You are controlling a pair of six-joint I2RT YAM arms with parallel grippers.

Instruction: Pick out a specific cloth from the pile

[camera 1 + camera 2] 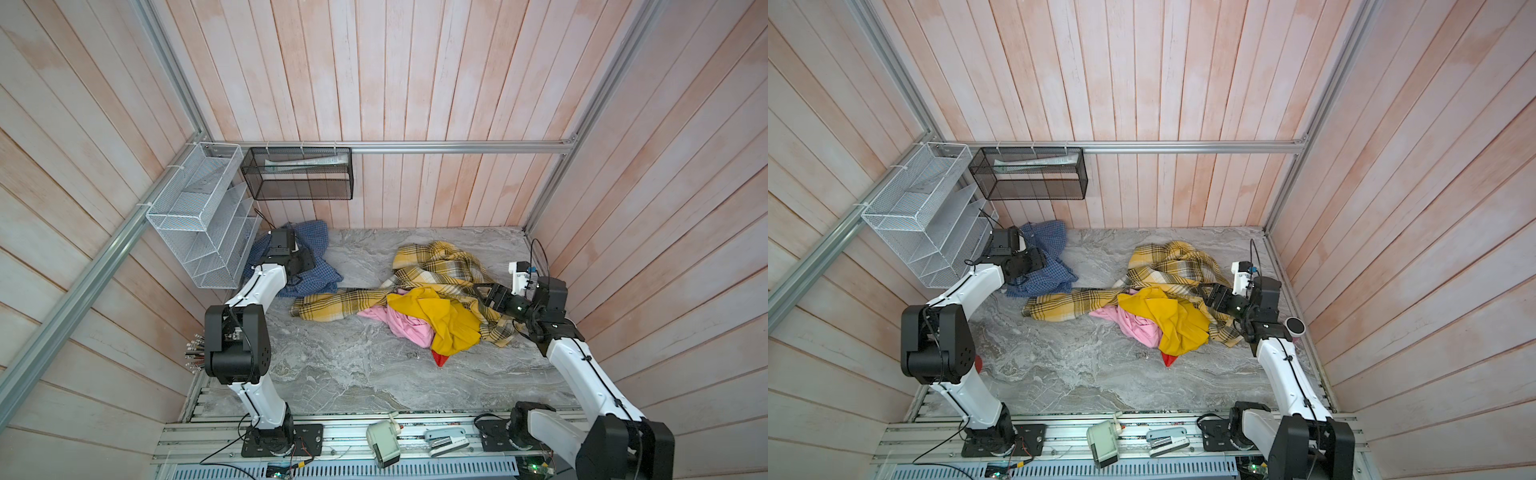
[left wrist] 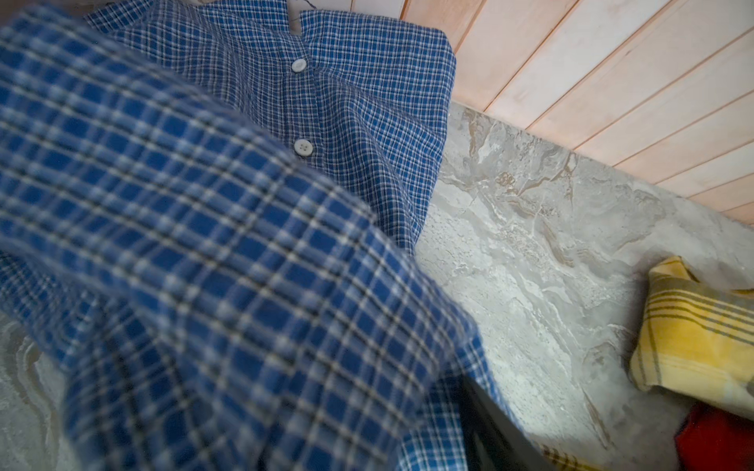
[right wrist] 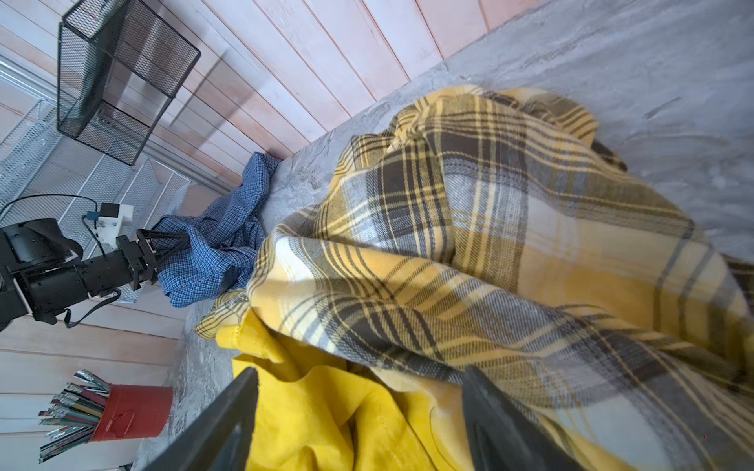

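A: Start at your left. The cloth [image 1: 322,277] lies in the back left corner of the table [image 1: 353,374]. It is just beside the white wire rack [image 1: 199,224] and up against the back wall [image 1: 415,104].

B: Its long axis runs from that wall toward the front, slanting a little to your right at the near end. In your left wrist view the buttoned strip [image 2: 300,106] heads for the wall and ends in a split edge there. Whether that edge is collar or hem, I cannot tell.

A: Your left gripper [image 3: 183,238] is down on the cloth, tips against the folds. Fabric hides the jaws, so I cannot tell whether they are apart or pinching.

B: Now move right. The pile [image 1: 436,291] lies right of centre. The yellow plaid [image 1: 440,262] is on top, its tail reaching left to just beside the cloth. Below it are the pink garment [image 1: 401,324], the mustard garment [image 1: 440,320] and a red scrap [image 1: 439,358] at the front.

A: Your right gripper [image 1: 482,293] is at the pile's right edge, pointing left. Its fingers [image 3: 240,407] stand wide apart over mustard and plaid, gripping nothing.
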